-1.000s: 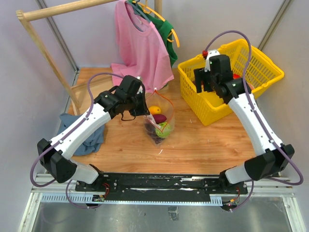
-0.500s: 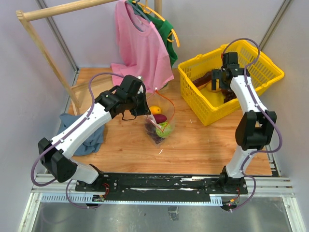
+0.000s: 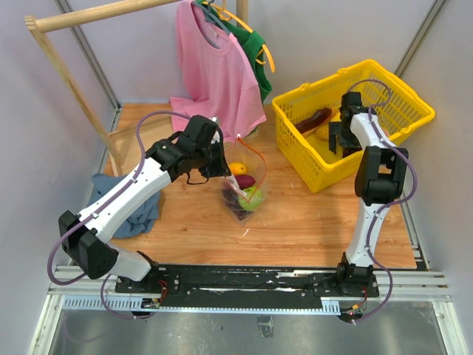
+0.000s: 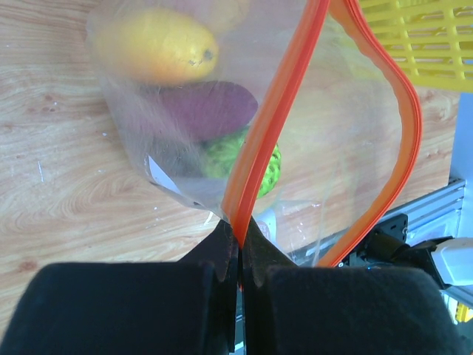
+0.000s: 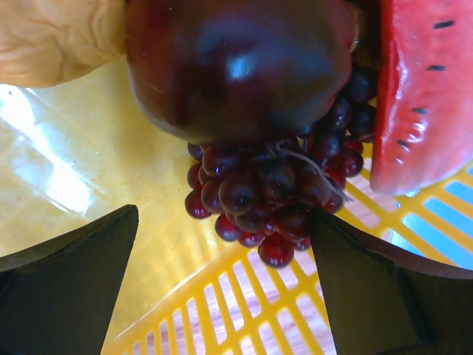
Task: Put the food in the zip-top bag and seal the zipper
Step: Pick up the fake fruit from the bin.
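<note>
The clear zip-top bag (image 3: 244, 194) stands open in the middle of the wooden table. Its red-orange zipper (image 4: 270, 111) is pinched partway along one side by my shut left gripper (image 4: 240, 238), and the two strips spread apart above that. Inside lie an orange-yellow fruit (image 4: 155, 44), a purple piece (image 4: 203, 111) and a green one (image 4: 247, 159). My right gripper (image 5: 225, 214) reaches down into the yellow basket (image 3: 318, 166) with its jaws wide open. Dark purple grapes (image 5: 273, 188) lie between the open fingers, just ahead of the tips. A dark red fruit (image 5: 236, 66) rests above them, and a watermelon slice (image 5: 421, 89) to the right.
A pink shirt (image 3: 214, 74) and a green garment (image 3: 257, 52) hang from a wooden rack (image 3: 59, 74) at the back. A blue cloth (image 3: 140, 211) lies at the left. A long dark piece (image 3: 314, 118) and a tan item (image 5: 52, 37) also lie in the basket.
My right arm swung over and dropped into the basket, and its jaws opened wider. The left arm and the bag have stayed put.
</note>
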